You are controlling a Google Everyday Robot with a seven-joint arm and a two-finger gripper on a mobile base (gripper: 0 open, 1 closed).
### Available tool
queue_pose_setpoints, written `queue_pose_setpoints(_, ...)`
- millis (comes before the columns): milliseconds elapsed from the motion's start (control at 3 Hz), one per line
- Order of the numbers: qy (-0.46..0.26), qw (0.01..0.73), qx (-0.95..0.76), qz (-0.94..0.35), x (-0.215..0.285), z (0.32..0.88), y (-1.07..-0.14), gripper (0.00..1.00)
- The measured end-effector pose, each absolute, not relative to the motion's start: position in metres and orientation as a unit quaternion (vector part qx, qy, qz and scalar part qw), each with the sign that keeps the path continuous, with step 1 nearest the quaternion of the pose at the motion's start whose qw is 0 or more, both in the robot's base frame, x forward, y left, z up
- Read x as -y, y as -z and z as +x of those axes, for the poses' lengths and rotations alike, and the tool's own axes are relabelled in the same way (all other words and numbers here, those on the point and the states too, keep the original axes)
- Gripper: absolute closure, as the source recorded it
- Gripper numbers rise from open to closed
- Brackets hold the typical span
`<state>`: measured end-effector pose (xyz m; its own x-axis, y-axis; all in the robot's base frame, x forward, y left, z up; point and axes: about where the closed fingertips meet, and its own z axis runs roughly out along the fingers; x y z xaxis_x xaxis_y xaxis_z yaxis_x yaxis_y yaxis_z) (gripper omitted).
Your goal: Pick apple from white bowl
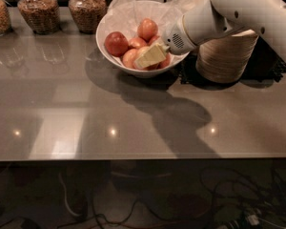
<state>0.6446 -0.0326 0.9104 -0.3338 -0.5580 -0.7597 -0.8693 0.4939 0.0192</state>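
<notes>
1. Counter (62, 104): a grey, glossy surface. It carries the white bowl (104, 32), which sits toward the rear edge and serves as the reference for every location below.
2. My arm (248, 8): a white housing that enters from the upper right of the white bowl and slopes down over its right rim.
3. Stacked beige bowls (226, 56): stand just to the right of the white bowl, on a black mat (271, 61).
4. Three glass jars (34, 11): filled with brown contents, in a row to the left of the white bowl, at the rear of the counter.
5. Tissue paper (126, 11): crumpled white lining that rises above the rear rim of the white bowl.
6. End effector (151, 56): pale yellow, inside the white bowl at its front right, lying over the fruit there. Whether it is released or clenched I cannot tell.
7. The apple (147, 28): orange with a light blush, at the rear centre of the white bowl, behind the end effector and apart from it.
8. Dark red apple (116, 43): at the left of the white bowl.
9. Smaller pink-red apples (130, 57): between the dark red apple and the end effector.
</notes>
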Motion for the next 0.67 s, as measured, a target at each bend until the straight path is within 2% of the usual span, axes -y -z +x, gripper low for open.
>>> queue_pose_setpoints(333,-0.221,0.353,-0.789,-0.452,0.0326,0.6431,-0.9068,0.34)
queue_pose_setpoints(667,-0.223,0.349,-0.790,-0.452,0.0325,0.6421,-0.9031,0.36)
